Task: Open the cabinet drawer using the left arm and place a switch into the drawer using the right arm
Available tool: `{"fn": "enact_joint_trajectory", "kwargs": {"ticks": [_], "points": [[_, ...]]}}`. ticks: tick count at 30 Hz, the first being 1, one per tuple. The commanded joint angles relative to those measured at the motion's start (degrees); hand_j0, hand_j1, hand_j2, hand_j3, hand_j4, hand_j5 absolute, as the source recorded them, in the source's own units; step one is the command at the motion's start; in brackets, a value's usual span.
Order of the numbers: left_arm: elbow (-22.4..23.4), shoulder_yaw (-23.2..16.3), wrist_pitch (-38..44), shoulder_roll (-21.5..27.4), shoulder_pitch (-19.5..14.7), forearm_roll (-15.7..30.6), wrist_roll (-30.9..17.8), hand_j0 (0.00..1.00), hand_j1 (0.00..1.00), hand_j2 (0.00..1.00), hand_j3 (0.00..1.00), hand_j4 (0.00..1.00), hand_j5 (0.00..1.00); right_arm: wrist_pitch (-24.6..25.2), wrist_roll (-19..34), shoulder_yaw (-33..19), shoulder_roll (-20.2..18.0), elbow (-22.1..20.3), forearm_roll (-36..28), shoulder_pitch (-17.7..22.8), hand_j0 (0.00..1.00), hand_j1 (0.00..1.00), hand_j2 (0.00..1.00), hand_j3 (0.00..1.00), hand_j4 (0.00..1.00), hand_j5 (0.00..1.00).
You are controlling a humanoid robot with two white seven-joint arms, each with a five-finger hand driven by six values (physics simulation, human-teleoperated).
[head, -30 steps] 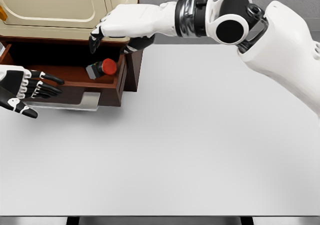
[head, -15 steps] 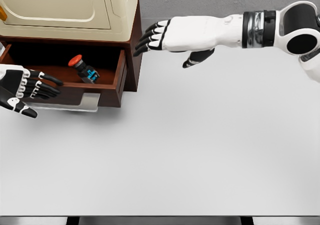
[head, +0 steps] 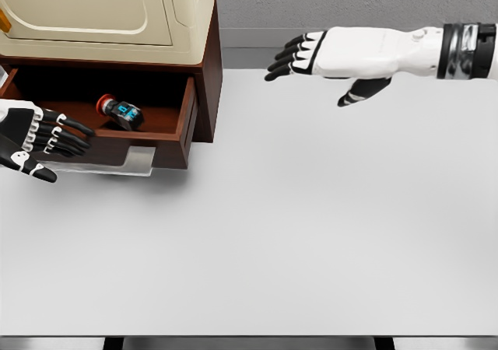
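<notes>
The brown cabinet drawer (head: 167,144) stands pulled out at the upper left, with a pale handle (head: 138,162) on its front. Inside it lies the switch (head: 119,110), black with a red button, on its side. My left hand (head: 48,141) hovers at the left edge just in front of the drawer front, fingers spread and holding nothing. My right hand (head: 307,58) is over the table's far side, well right of the cabinet, fingers stretched out flat and empty.
The cabinet (head: 208,62) has a cream upper part (head: 101,12) above the drawer. The white table (head: 296,225) stretches from the cabinet to the front edge. A grey wall runs along the back.
My right hand has drawn back to the right, away from the drawer, after letting go of the switch. The switch has rolled leftward inside the drawer. The left hand has barely moved.
</notes>
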Motion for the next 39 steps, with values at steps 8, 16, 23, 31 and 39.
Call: {"fn": "enact_joint_trajectory", "kwargs": {"ticks": [8,16,23,31,39], "points": [[0.35,1.04,-1.96,0.32,-0.09,-5.06,0.70,1.00,1.00,1.00,1.00,1.00,1.00,0.16,-0.03,0.00,-0.36,2.46,-0.27,1.93,1.00,1.00,1.00,1.00,1.00,1.00],[0.35,1.92,-1.96,0.32,0.00,-5.06,0.70,1.00,1.00,1.00,1.00,1.00,1.00,0.16,-0.03,-0.08,-0.54,2.54,-0.27,1.93,1.00,1.00,1.00,1.00,1.00,1.00],[0.35,3.41,-1.94,0.23,-0.18,-4.88,0.70,1.00,1.00,1.00,1.00,1.00,1.00,0.16,-0.03,-0.17,-0.45,2.54,-0.27,1.93,1.00,1.00,1.00,1.00,1.00,1.00],[0.35,5.35,-1.94,0.23,-0.35,-4.36,0.70,1.00,1.00,1.00,1.00,1.00,1.00,0.16,-0.03,-0.26,-0.45,2.54,-0.27,1.93,1.00,1.00,1.00,1.00,1.00,1.00],[0.35,8.69,-1.94,-0.21,-0.53,-1.81,0.70,1.00,1.00,1.00,1.00,1.00,1.00,0.16,-0.03,-3.86,-0.54,2.37,-0.19,4.31,1.00,1.00,1.00,1.00,1.00,1.00]]}}
